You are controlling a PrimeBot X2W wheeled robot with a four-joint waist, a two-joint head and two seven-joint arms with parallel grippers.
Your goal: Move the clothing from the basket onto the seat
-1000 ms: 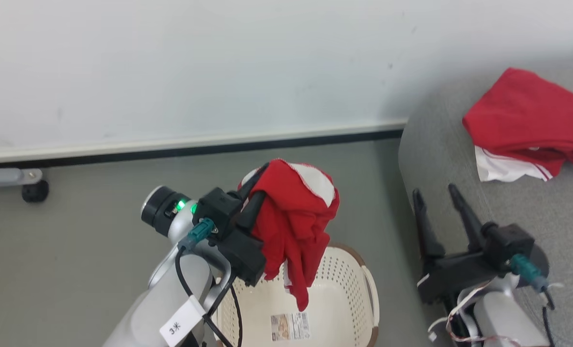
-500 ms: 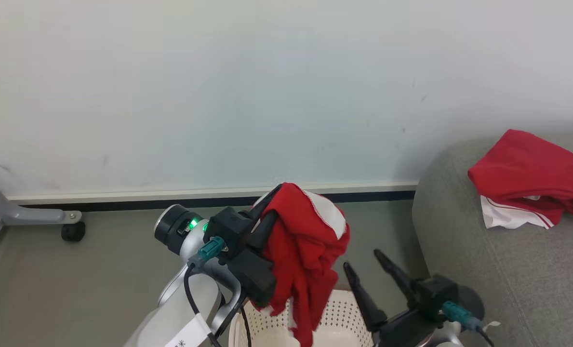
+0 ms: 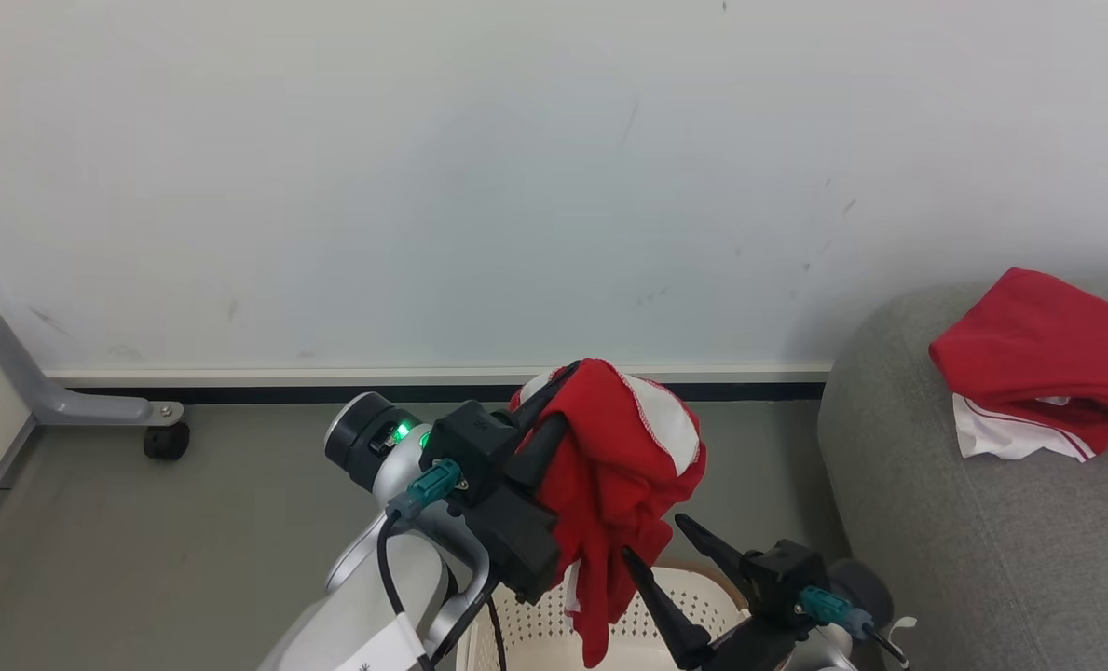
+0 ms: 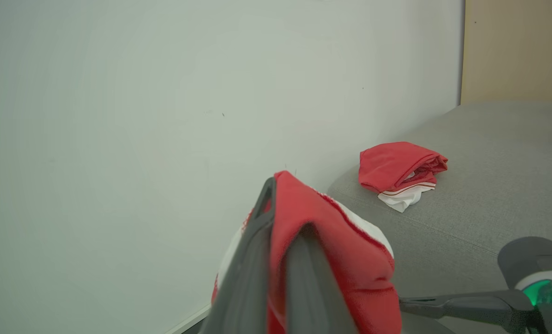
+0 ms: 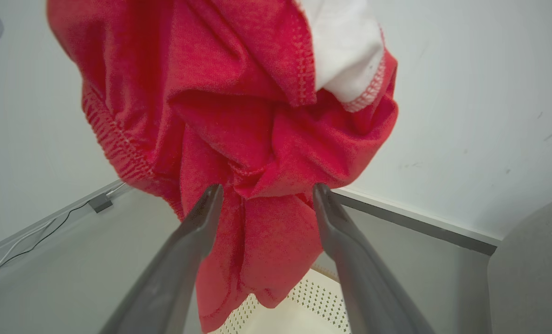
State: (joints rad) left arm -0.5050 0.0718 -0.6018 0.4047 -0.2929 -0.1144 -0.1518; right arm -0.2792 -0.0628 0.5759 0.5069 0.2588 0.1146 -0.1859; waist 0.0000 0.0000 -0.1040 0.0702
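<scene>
My left gripper (image 3: 554, 401) is shut on a bunched red garment with a white band (image 3: 619, 457), which it holds up above the cream perforated basket (image 3: 535, 629). The cloth drapes over the fingers (image 4: 262, 241). My right gripper (image 3: 651, 536) stands open just right of and below the hanging garment (image 5: 238, 93); its fingertips (image 5: 213, 195) straddle the lower folds without closing. A second red garment with white trim (image 3: 1038, 373) lies crumpled on the grey seat (image 3: 945, 540) at the right, and it also shows in the left wrist view (image 4: 399, 167).
A white wall with a dark baseboard (image 3: 330, 391) runs behind. A grey metal leg with a black caster (image 3: 167, 440) stands at the left on the grey floor (image 3: 143, 540). The seat's rounded edge (image 5: 531, 269) is close to the right of the basket (image 5: 303, 315).
The head camera has tilted up, so the whole picture has shifted. My right gripper has come from beside the seat to just under the hanging garment. The left gripper still holds the garment.
</scene>
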